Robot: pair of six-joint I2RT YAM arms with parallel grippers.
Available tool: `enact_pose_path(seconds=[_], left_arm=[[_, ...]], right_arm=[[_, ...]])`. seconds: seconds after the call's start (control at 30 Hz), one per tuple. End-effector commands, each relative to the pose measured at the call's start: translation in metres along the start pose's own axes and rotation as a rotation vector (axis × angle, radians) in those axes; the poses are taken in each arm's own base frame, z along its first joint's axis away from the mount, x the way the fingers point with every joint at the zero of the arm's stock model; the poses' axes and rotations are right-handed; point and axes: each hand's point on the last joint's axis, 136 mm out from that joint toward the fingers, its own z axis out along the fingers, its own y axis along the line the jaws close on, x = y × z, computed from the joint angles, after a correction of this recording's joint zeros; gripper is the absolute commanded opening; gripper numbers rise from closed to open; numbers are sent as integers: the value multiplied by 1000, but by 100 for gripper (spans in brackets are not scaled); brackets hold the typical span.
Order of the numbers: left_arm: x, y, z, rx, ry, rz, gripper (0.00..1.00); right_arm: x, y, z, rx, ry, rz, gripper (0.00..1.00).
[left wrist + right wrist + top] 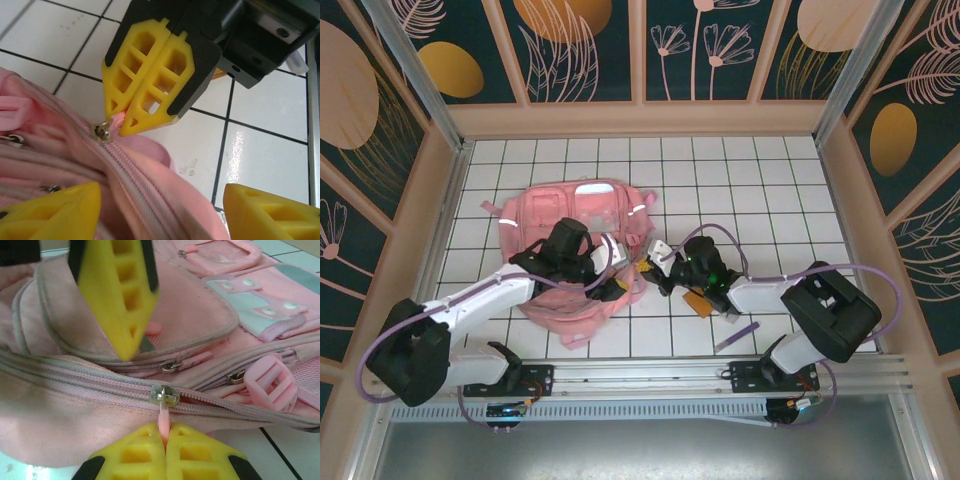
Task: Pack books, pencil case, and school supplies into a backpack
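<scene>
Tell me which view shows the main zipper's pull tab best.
Right wrist: the pink pull tab sits centre frame, pinched in the shut right gripper below its silver slider. Left wrist shows the same pinch, blurrier. Top external: too small to tell.

A large soft pink fabric backpack [575,235] with silver reflective strips lies flat on the white gridded surface [770,190], left of centre. The left end effector [610,275] is over the bag's lower right part. The right end effector [655,272] sits at the bag's right edge, possibly touching the fabric. A small flat orange square booklet [698,303] lies beside the right arm, and a thin purple pen-like stick [736,336] lies nearer the bases.
</scene>
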Motion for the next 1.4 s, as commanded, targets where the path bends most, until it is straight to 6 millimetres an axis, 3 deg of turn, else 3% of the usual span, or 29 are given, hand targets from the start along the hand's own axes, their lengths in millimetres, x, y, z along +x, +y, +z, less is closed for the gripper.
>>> enact_pose_path(seconds=[0.0, 0.07, 0.2, 0.3, 0.47, 0.57, 0.63, 0.7, 0.73, 0.77, 0.8, 0.87, 1.03, 1.23, 1.37], left_arm=[[-4, 2, 4, -4, -5, -48, 61], [3, 2, 5, -10, 18, -45, 52], [17, 4, 4, -39, 64, -13, 0], [13, -6, -2, -7, 37, 55, 0], [5, -30, -16, 70, -47, 209, 0], [11, -40, -19, 109, -39, 270, 0], [14, -42, -20, 118, -36, 288, 0], [12, -42, -20, 119, -38, 288, 0], [8, -41, -22, 109, -43, 273, 12], [3, -37, -23, 91, -47, 245, 42], [-4, -33, -26, 65, -52, 217, 55], [-12, -28, -32, 29, -45, 196, 69], [-3, -6, -48, -136, 49, 116, 81], [60, 10, -50, -215, 324, 165, 81], [84, 22, -50, -266, 434, 180, 81]], right_arm=[[-43, -1, -5, -4, -113, -95, 0], [-40, -1, -6, -3, -105, -103, 0], [-34, -7, -6, 23, -82, -97, 0], [-10, -32, -3, 106, -3, -8, 0], [44, -106, -7, 396, 131, 281, 0], [50, -138, -15, 492, 62, 434, 0], [43, -139, -10, 473, 6, 452, 0], [33, -136, -7, 435, -35, 429, 6], [30, -134, -6, 418, -46, 421, 12], [28, -132, -8, 411, -55, 413, 16], [26, -130, -10, 409, -64, 401, 20], [24, -128, -19, 426, -74, 390, 28], [10, -121, -43, 461, -87, 276, 37], [-27, -119, -49, 430, -102, 68, 38], [-51, -120, -45, 395, -133, -25, 39]])
